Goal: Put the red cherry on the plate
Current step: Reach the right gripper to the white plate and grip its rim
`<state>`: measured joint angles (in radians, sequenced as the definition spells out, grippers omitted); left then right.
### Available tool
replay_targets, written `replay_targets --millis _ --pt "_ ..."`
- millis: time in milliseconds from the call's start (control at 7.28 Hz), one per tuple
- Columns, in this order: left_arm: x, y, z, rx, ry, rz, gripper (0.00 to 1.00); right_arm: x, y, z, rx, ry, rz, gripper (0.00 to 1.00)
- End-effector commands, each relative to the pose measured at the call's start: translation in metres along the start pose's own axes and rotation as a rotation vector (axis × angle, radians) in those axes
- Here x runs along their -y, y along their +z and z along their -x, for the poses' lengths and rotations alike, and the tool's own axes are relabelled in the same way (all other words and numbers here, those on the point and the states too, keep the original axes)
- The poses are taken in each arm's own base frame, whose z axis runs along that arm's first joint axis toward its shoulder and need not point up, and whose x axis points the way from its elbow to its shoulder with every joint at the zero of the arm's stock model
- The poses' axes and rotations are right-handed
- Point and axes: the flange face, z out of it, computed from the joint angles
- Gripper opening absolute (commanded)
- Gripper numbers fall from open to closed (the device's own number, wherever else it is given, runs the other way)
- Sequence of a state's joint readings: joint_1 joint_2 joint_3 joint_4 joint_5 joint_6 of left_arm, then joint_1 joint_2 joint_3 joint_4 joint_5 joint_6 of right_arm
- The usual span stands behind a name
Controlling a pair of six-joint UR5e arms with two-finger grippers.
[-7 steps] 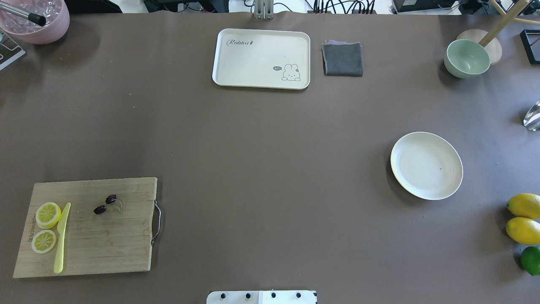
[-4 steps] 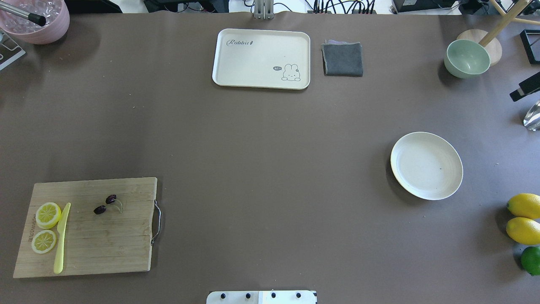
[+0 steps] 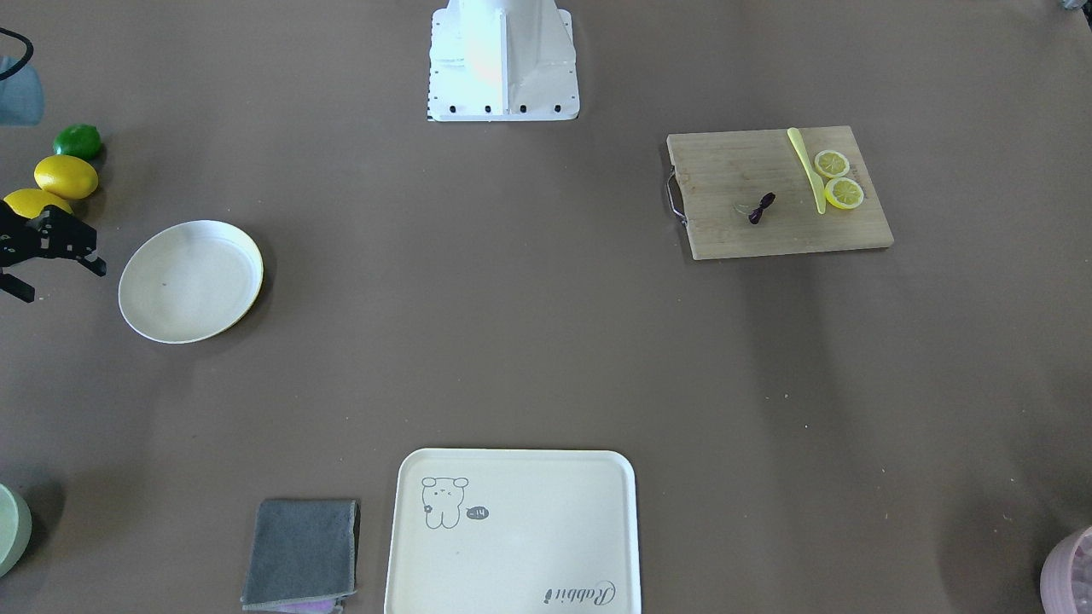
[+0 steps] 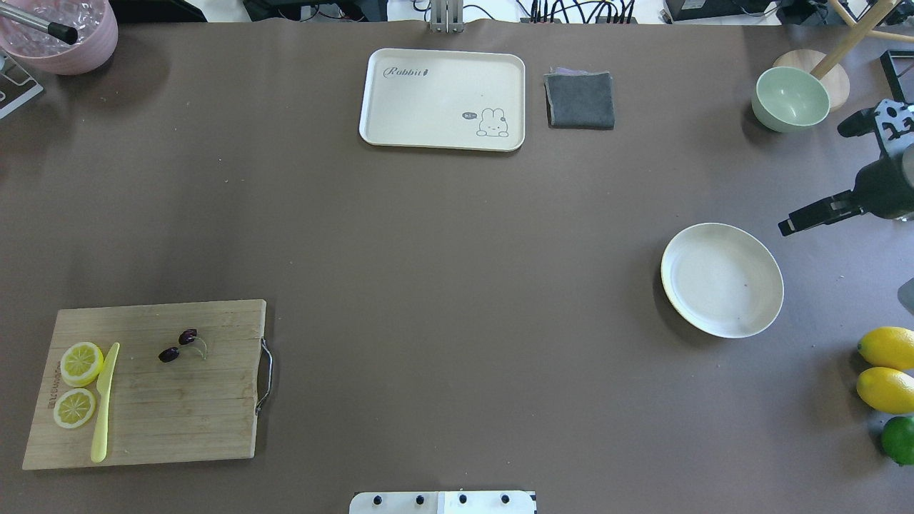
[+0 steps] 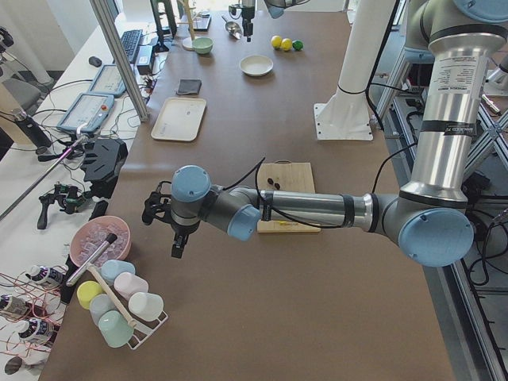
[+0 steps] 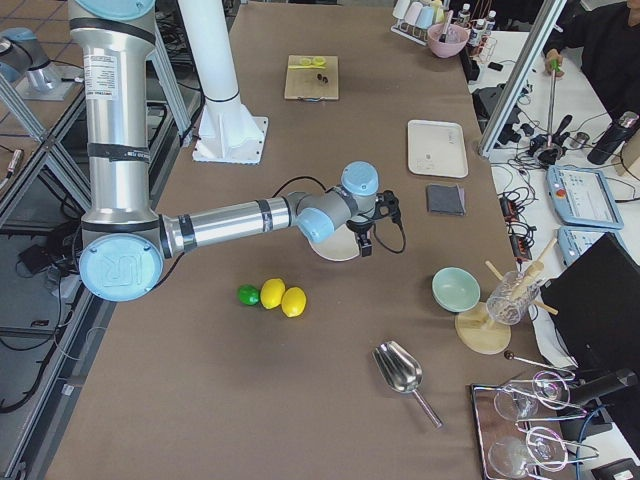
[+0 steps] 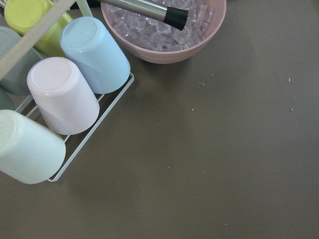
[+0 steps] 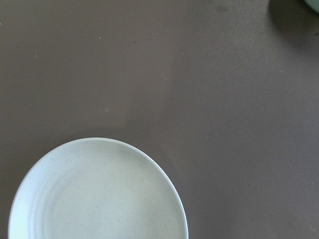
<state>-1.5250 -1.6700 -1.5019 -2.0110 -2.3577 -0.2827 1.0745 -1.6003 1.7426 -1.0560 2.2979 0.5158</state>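
Maroon cherry [image 4: 178, 345] lies on the board [image 4: 157, 414], well apart from the plate [image 4: 714, 285]. Right pincer [image 4: 814, 179], fingers spread apart, hangs just beside the plate. Whether the left pincer [image 5: 163, 230] is apart or together cannot be told.

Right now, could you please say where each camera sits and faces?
Overhead: behind robot, looking forward-down; right hand at edge.
Front: opposite, facing base; same hand.
Left side: table end; left arm near.
Right side: other end; right arm near.
Left wrist: down on ice bowl; no hand.
Right wrist: down on plate, shared with overhead; no hand.
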Motion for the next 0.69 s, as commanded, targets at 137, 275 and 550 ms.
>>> replay_targets --millis 137,275,550 --pt "-0.007 0.007 0.01 -0.005 0.003 -0.019 0.98 -0.029 0.065 -0.015 -0.029 -0.017 0.012 0.99" --pt "-0.006 0.005 0.008 -0.006 0.009 -0.023 0.98 -0.032 0.074 -0.014 -0.039 -0.027 0.017 0.98" --pt "-0.003 0.004 0.006 -0.007 0.012 -0.026 0.98 -0.03 0.081 -0.007 -0.037 -0.023 0.024 0.64"
